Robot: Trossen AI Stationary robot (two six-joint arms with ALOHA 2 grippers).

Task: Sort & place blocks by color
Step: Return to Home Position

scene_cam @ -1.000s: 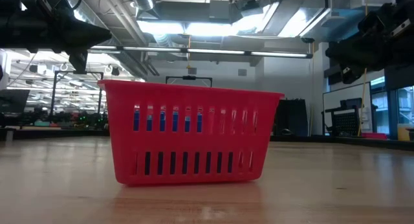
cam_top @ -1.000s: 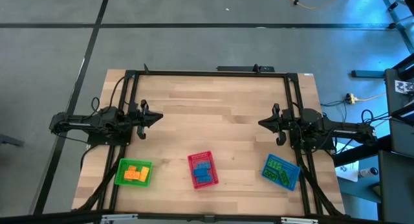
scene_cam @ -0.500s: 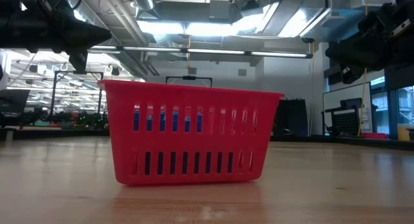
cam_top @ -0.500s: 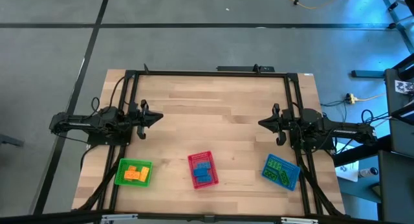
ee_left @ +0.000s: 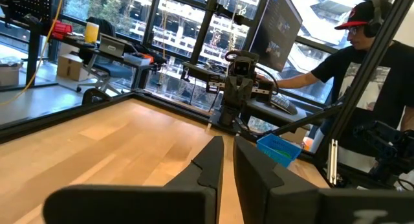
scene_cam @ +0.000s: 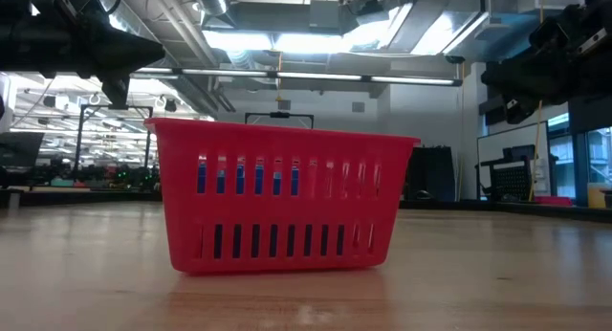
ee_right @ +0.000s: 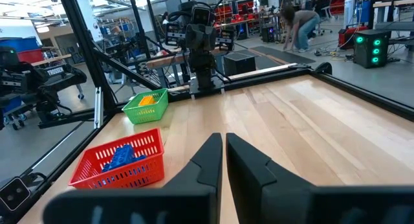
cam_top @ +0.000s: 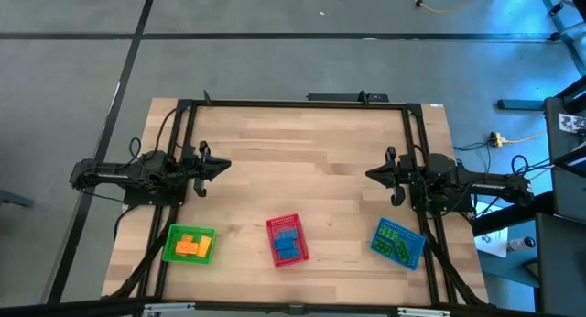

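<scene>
Blocks (cam_top: 287, 242) look fully sorted to me: yellow blocks (cam_top: 189, 245) in the green tray (cam_top: 166, 245), blue blocks (cam_top: 288, 248) in the red tray (cam_top: 271, 227), green blocks (cam_top: 397, 243) in the blue tray (cam_top: 377, 231), with the trays in a row along one long edge of the worktop (cam_top: 302, 161). Left tool (cam_top: 224, 167) and right tool (cam_top: 370, 175) hang at opposite sides pointing at each other, fingers together and holding nothing, well apart from the trays. The left arm is nearer the green tray and the right nearer the blue, so I'd guess nothing's left but parking the arms.
</scene>
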